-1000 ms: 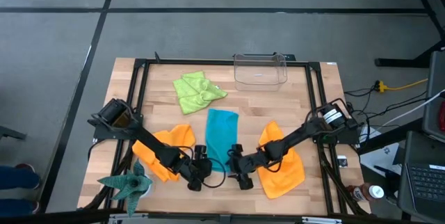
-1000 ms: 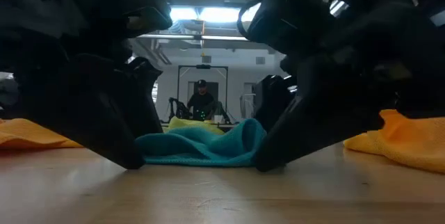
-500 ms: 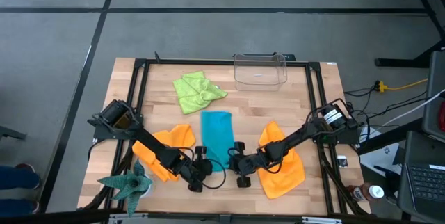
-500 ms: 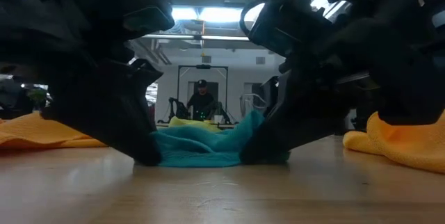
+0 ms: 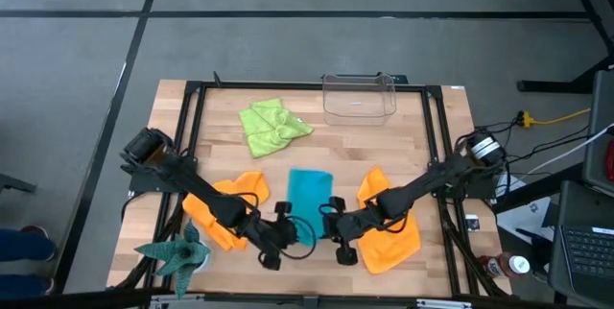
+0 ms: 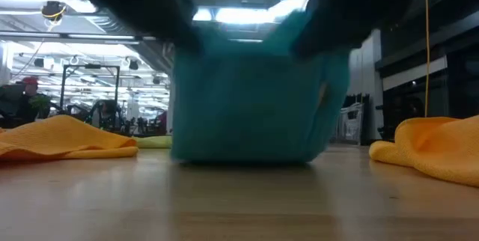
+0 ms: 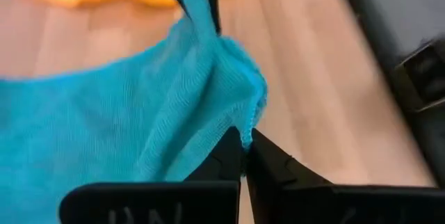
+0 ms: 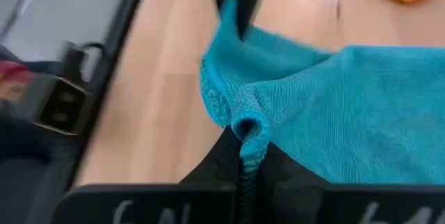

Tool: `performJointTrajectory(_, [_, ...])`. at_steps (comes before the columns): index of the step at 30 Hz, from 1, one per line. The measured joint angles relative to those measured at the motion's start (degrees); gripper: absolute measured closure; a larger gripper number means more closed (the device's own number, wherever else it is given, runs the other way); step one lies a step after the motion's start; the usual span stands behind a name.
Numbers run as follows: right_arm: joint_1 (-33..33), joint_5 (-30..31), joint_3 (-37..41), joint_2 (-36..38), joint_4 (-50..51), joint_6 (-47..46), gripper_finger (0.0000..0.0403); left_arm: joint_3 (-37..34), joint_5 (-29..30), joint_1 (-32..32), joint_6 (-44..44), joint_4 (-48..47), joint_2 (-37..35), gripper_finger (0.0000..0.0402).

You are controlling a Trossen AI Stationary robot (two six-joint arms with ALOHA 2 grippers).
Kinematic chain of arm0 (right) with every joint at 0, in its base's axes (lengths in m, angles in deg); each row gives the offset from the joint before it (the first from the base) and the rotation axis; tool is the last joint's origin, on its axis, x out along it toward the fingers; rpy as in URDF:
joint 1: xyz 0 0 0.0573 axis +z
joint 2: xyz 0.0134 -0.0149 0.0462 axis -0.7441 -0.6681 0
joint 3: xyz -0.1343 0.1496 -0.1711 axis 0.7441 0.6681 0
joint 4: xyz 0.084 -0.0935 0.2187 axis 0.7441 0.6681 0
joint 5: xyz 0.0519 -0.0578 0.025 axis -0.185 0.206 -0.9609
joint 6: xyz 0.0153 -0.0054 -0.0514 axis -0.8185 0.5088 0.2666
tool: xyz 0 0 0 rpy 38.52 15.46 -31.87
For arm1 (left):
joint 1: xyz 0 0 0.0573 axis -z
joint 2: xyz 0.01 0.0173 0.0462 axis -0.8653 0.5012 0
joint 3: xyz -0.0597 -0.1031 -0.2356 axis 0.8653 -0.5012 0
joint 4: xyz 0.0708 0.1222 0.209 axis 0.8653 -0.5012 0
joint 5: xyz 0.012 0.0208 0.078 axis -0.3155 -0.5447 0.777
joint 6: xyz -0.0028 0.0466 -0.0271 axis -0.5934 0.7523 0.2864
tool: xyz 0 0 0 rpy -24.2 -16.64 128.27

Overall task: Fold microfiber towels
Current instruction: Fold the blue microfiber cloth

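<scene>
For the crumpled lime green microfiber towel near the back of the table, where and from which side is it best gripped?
Probably by the pointed corner sticking out toward the clear plastic bin. The lime green microfiber towel lies bunched, and that corner is its thinnest free edge. Coming down from above suits it, since it lies on the wooden table.

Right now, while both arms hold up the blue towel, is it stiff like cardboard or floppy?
Probably floppy: the blue towel hangs like a curtain from the left end effector and right end effector, and bunches where pinched. It likely is light, since thin fingertips lift it. It probably won't slip, being fuzzy.
</scene>
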Motion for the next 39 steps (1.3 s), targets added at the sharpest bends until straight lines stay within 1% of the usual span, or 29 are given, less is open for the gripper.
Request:
performJointTrajectory(2, [0.82,-1.94,-0.95,1.13,-0.15,-1.57,0.0397,0.93,-1.13,0.63,0.06,0.56,-1.33,0.0401])
performJointTrajectory(4, [1.65,-2.35,-1.87,1.87,-0.03,-2.44,0.0397,1.33,-1.46,1.07,0.87,0.38,-2.28,0.0401])
performJointTrajectory(7, [2.21,-2.09,-3.84,2.02,2.21,-0.37,0.0397,1.42,-0.19,1.11,3.63,-0.24,-4.3,0.0401])
performJointTrajectory(9, [2.09,0.14,-5.32,2.09,5.09,1.82,0.0397,1.59,2.06,0.72,4.54,-1.92,-5.83,0.0401])
performJointTrajectory(11, [1.55,4.39,-5.74,2.15,7.71,3.38,0.0397,1.59,4.18,0.13,4.76,-5.63,-6.92,0.0401])
performJointTrajectory(14, [-0.07,9.66,-5.61,2.12,11.23,4.57,0.0397,1.57,5.42,-1.78,4.51,-9.99,-7.01,0.0401])
performJointTrajectory(17, [-2.15,11.33,-4.24,1.1,11.04,3.23,0.0397,1.57,5.57,-4.2,4.5,-12.12,-4.89,0.0401])
performJointTrajectory(24, [-6.19,11.52,-2.41,-3.92,11.38,-0.7,0.0396,1.5,4.23,-9.44,6.75,-12.5,-0.07,0.0401])
performJointTrajectory(30, [-8.04,11.83,-2.31,-5.32,11.99,-1.11,0.0366,1.5,4.07,-12.07,7.18,-14.04,2.01,0.04])
performJointTrajectory(34, [-8.67,11.85,-2.31,-5.31,11.97,-1.24,0.0344,1.53,4.49,-13.47,7.69,-14.98,2.01,0.0376])
performJointTrajectory(39, [-9.46,11.9,-2.31,-5.32,12.3,-0.93,0.0311,1.53,5.33,-15.15,9.24,-15.98,2.01,0.0311])
